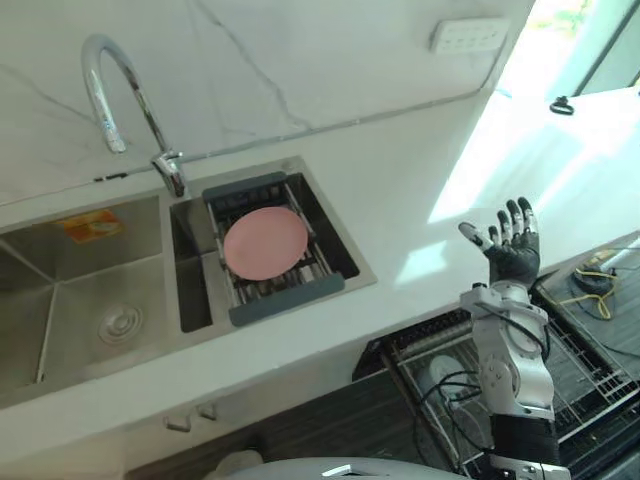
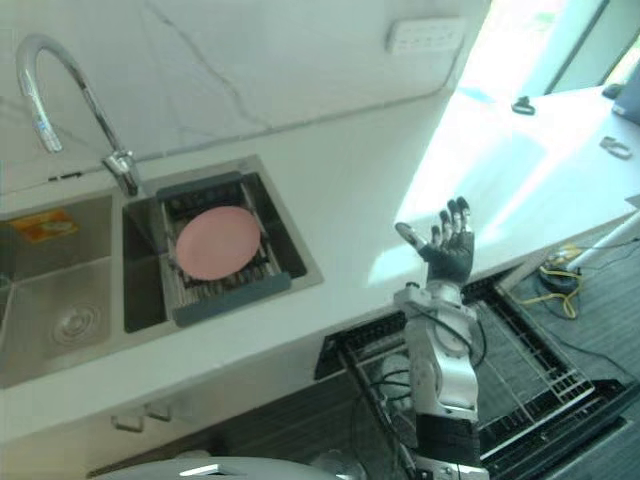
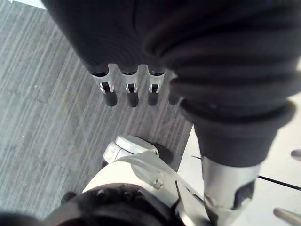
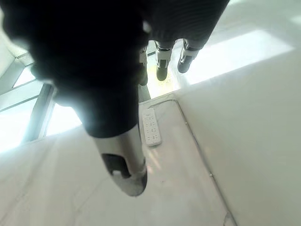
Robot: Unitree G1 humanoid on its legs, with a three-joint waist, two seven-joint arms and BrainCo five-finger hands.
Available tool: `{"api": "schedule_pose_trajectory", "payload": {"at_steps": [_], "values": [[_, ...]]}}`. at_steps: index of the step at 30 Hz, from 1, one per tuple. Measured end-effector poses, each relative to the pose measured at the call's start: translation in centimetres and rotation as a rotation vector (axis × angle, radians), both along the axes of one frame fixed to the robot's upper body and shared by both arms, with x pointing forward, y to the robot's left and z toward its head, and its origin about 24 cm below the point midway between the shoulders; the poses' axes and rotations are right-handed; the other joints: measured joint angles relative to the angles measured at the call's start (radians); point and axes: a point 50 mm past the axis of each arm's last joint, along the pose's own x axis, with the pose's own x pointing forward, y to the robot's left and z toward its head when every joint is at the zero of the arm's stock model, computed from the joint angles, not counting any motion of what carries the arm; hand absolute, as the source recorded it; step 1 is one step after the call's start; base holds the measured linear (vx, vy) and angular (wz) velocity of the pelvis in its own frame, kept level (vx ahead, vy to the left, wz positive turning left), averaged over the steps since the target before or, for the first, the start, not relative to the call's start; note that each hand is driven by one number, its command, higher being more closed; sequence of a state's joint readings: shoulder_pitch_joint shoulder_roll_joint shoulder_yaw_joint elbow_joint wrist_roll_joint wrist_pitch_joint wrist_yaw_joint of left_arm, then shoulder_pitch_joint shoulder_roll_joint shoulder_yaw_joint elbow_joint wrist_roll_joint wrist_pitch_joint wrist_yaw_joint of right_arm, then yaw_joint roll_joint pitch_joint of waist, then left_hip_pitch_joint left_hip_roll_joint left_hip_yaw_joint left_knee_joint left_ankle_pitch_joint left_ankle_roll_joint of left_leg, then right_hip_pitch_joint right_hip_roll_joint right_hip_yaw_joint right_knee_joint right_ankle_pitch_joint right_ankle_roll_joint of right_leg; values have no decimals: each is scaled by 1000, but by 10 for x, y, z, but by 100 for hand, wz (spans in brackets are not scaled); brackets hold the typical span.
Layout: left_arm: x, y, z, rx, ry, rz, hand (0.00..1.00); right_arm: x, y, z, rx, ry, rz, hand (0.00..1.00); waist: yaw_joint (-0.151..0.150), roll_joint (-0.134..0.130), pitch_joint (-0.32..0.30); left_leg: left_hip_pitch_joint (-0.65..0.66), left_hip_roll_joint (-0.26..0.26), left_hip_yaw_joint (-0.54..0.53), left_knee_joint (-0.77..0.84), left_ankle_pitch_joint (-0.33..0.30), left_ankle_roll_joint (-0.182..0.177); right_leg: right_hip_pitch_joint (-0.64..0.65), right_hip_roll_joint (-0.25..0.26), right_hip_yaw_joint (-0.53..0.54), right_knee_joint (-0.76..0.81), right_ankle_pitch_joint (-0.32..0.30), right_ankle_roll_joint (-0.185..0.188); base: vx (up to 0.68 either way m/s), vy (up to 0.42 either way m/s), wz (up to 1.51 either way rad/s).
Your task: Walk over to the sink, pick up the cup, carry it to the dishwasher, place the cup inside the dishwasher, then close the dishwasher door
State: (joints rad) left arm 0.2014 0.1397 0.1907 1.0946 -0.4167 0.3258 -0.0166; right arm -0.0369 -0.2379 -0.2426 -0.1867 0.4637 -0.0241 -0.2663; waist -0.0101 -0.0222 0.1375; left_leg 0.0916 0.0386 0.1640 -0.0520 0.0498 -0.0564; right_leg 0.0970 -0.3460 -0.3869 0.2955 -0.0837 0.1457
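Here, right hand raised, fingers spread, left hand fingers straight, dishwasher rack partly behind arm.

No word, number or sign could be read in any view. An orange-and-yellow label sat on the back wall of the left basin of the sink, at the left of the head views, but its print was too small to make out. The white socket plate on the marble wall, at the upper right of the left eye view, bore no legible marking. Seen closer near the middle of the right wrist view, the plate showed faint grey marks that could not be told as letters.
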Motion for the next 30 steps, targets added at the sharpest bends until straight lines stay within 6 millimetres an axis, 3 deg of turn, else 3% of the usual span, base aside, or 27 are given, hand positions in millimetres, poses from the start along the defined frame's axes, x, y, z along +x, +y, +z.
{"api": "schedule_pose_trajectory", "payload": {"at_steps": [2,3,4,5,6,7,9,10,15,24,30], "values": [[-1,4,1,15,4,-21,0,-3,-2,-5,16,13,-19,0,-5,-13,-7,0,-16,-33,14,-10,17,-26,-11,64,83,-3,-69,42,96,50],[0,4,1,15,-3,-22,0,-5,-1,-8,28,19,-21,0,-12,-9,-13,6,-10,-61,21,-9,31,-59,9,139,133,-22,-108,81,-7,69],[1,7,2,21,0,-15,0,-6,1,-11,41,28,-20,0,-22,-11,-4,-10,5,-96,31,-7,31,-66,71,190,103,-91,-71,78,-52,69],[1,10,2,26,0,-11,0,-6,3,-12,43,28,-15,0,-21,-24,0,-13,10,-109,37,-6,29,-68,105,205,67,-105,-72,32,-120,63],[1,17,4,43,-1,3,0,-5,4,-10,40,23,-9,0,-13,-63,2,-29,3,-113,55,-6,15,-72,148,223,-21,-71,-91,4,-94,50],[2,22,5,53,-2,5,0,-6,2,-8,14,18,-21,0,-9,-78,4,-48,-7,-128,82,-16,5,-66,153,240,-40,-58,-45,29,-72,44],[2,19,4,46,-5,9,0,-5,2,-4,-3,-5,-29,0,9,-80,1,-57,6,-128,98,-25,-3,-61,168,235,-67,-55,-38,19,-50,8],[1,16,4,41,-1,13,0,-3,3,-1,-4,-22,-26,0,11,-67,8,-56,13,-125,94,-25,-5,-58,175,235,-81,-53,-41,-20,-47,-13],[-7,8,2,12,27,46,0,-5,0,-2,-7,-24,-36,0,3,-35,0,-26,22,-94,23,-1,-13,-28,195,249,-167,6,-28,20,-6,-17],[-4,14,3,39,40,25,0,-8,7,-3,-131,-6,67,0,-7,-54,-8,13,5,-44,-32,7,3,-22,182,293,-202,22,-7,25,19,-14],[0,14,4,42,39,-38,0,-2,38,10,-403,-17,276,0,0,-55,-10,11,-2,-47,-33,8,5,-22,180,292,-208,24,-4,0,0,0]]}}
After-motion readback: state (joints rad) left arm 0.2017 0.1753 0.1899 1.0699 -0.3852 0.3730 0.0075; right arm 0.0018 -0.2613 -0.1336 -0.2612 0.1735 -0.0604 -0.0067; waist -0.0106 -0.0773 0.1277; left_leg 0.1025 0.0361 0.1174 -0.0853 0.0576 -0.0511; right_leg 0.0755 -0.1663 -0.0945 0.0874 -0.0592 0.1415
